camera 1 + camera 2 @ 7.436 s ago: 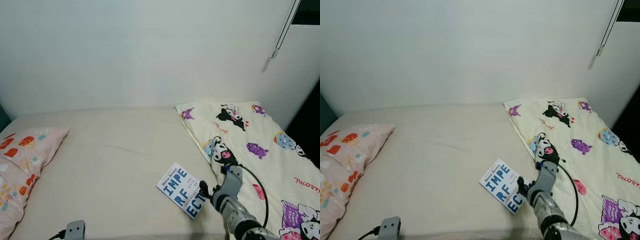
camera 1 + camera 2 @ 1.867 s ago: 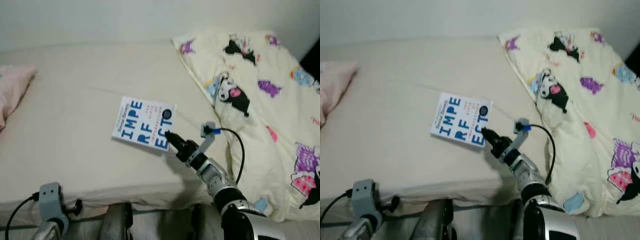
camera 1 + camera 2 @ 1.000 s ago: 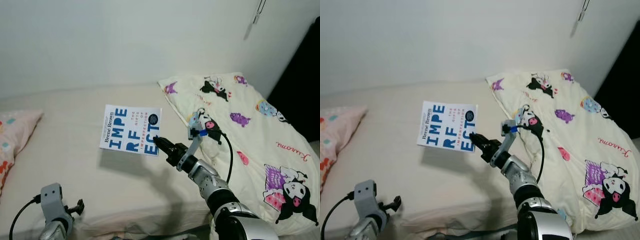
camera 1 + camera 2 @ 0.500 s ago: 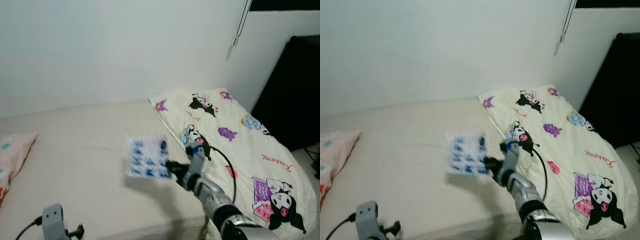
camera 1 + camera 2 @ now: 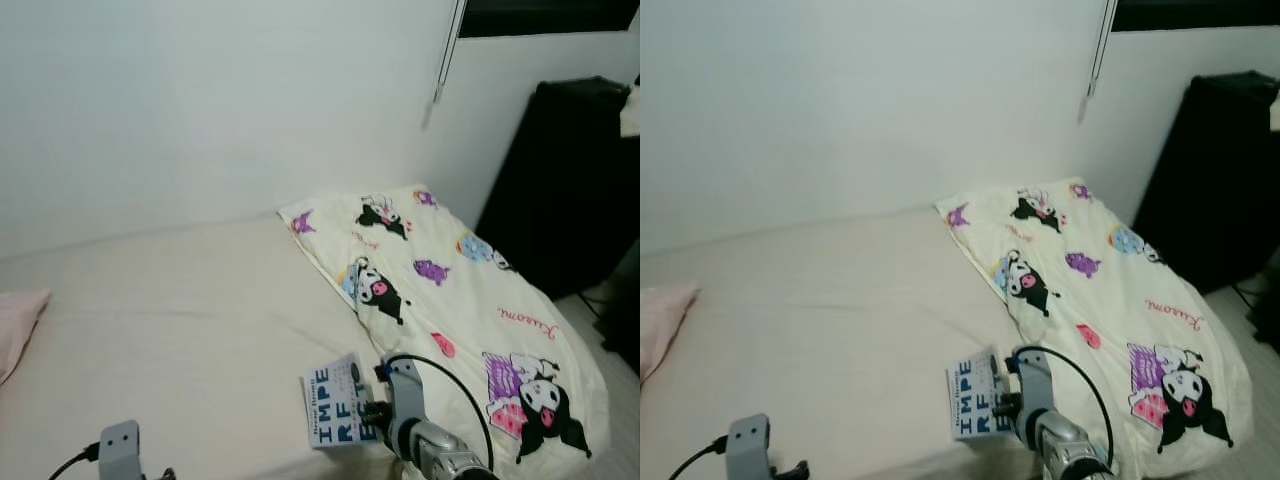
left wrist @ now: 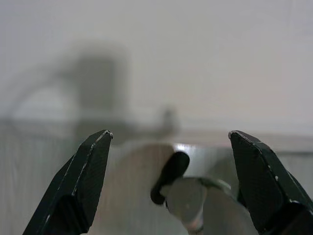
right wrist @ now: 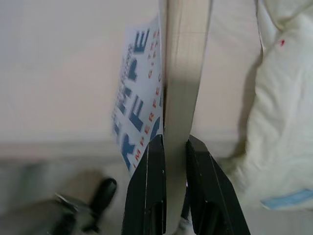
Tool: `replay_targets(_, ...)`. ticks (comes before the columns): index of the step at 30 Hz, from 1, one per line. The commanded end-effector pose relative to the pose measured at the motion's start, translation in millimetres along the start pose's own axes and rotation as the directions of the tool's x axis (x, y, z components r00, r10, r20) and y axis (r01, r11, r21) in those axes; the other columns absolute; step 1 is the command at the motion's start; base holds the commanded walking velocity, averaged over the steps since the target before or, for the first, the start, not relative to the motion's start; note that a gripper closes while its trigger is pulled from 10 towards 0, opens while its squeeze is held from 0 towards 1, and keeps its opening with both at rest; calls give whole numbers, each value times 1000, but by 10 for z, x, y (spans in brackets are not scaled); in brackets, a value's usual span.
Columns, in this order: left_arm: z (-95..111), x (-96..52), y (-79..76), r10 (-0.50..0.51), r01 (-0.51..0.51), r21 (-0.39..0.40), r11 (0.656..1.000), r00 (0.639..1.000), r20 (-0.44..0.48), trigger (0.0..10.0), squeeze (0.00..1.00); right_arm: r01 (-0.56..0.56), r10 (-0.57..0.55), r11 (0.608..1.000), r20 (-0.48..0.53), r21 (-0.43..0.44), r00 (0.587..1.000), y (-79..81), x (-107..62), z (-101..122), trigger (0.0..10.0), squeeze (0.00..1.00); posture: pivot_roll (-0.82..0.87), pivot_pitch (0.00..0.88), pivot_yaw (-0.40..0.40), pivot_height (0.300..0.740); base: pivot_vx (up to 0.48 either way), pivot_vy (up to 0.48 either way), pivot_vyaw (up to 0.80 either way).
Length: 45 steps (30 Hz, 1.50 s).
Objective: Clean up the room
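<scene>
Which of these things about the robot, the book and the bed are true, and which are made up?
1. The right gripper has its jaws shut on the book. True.
2. The book's cover is red. False: it is white with blue letters.
3. The left gripper is holding a toy. False: its jaws are open with nothing between them.
4. A cartoon-print blanket lies on the bed, on the robot's right. True.
5. The book lies flat on the bed. False: it is held up, near the mattress edge.
</scene>
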<state>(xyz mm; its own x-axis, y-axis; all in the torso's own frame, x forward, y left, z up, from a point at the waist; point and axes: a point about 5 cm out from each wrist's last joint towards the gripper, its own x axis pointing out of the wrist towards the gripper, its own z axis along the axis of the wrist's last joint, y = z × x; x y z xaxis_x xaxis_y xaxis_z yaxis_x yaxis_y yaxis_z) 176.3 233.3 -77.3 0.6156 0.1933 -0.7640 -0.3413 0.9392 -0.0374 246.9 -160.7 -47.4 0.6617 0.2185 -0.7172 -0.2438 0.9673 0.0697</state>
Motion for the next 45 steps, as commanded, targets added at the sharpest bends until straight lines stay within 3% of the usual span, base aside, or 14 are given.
replay_targets(1,-55,-7,-23,-17,17,1,1000,999,-27,10000,0,-4,2,1000,-92,-22,996,40,-19,-200,10000,0,19,0,-49,726,0,0,719)
replay_targets(4,-138,-25,-38,-18,18,1,1000,999,-47,10000,0,20,-18,999,-60,38,998,18,-23,-186,10000,0,15,0,-45,726,0,0,719)
replay_targets(7,-138,-25,-38,-18,18,1,1000,999,-47,10000,0,20,-18,999,-60,38,998,18,-23,-186,10000,0,15,0,-45,726,0,0,719)
replay_targets(11,-228,-49,-36,-19,20,8,1000,997,-74,10000,0,-24,3,991,157,134,988,23,22,245,10000,0,19,0,-39,726,0,0,711)
replay_targets(15,-224,-49,-20,-19,20,10,1000,997,-75,10000,0,-70,26,984,261,164,965,48,32,489,10000,0,21,0,-35,726,0,0,709)
replay_targets(18,-220,-49,-12,-19,20,10,1000,997,-74,10000,0,-89,37,982,292,167,956,64,34,565,10000,0,21,0,-34,726,0,0,700)
replay_targets(22,-190,-42,-1,-21,22,9,1000,997,-70,10000,0,-191,128,973,384,132,915,206,42,808,10000,0,19,0,-32,726,0,0,702)
replay_targets(23,-174,-36,-20,-36,35,-10,999,997,-62,10000,0,-251,205,966,405,64,891,336,47,886,10000,0,19,0,-31,726,0,0,706)
replay_targets(31,-165,-29,-42,-37,36,-19,999,997,-73,10000,0,-282,277,958,357,-39,892,502,71,796,10000,0,14,0,-27,726,0,0,704)
replay_targets(37,-184,-32,-27,-29,27,-29,999,996,-89,10000,0,-282,275,959,353,-33,894,492,69,762,10000,0,11,0,-25,726,0,0,702)
replay_targets(42,-263,-46,-22,-30,14,-111,994,990,-140,10000,0,-277,266,960,371,-24,890,461,62,791,10000,0,6,0,-24,726,-384,0,687)
replay_targets(45,-248,-44,-19,-24,12,-100,995,992,-125,10000,0,-269,256,963,377,-20,890,445,59,807,10000,0,8,0,-25,726,-320,0,683)
